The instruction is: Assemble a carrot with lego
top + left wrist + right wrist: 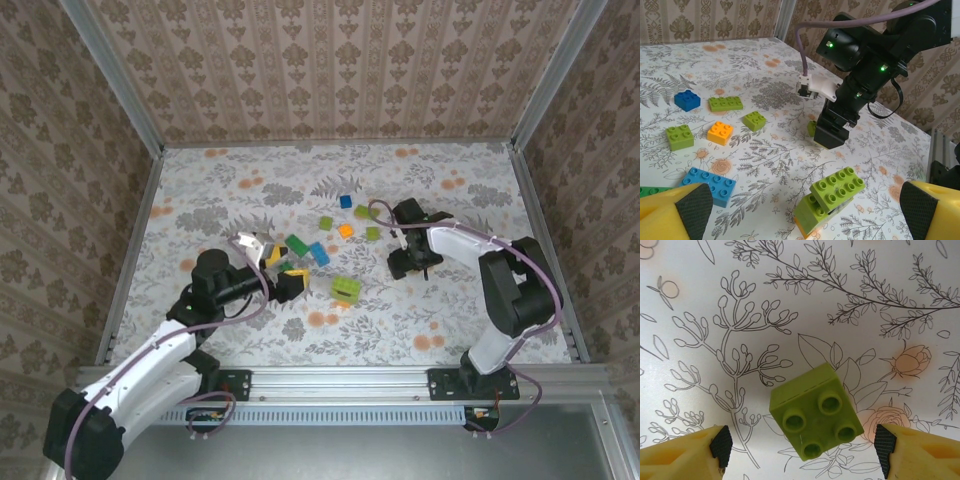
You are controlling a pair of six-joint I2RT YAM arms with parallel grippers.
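Right gripper (803, 445) aimed straight down at the table

Jaws spread wide either side of a lime-green 2x2 brick (815, 417); left gripper (807, 207) sits high, wide too, facing the carrot (837, 187).

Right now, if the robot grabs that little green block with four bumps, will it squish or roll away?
Probably neither. The green block looks like hard moulded plastic, so it should stay stiff. Its boxy, flat-sided shape would likely slide when pushed, not roll. Its smooth, shiny faces might slip a little in a loose grip.
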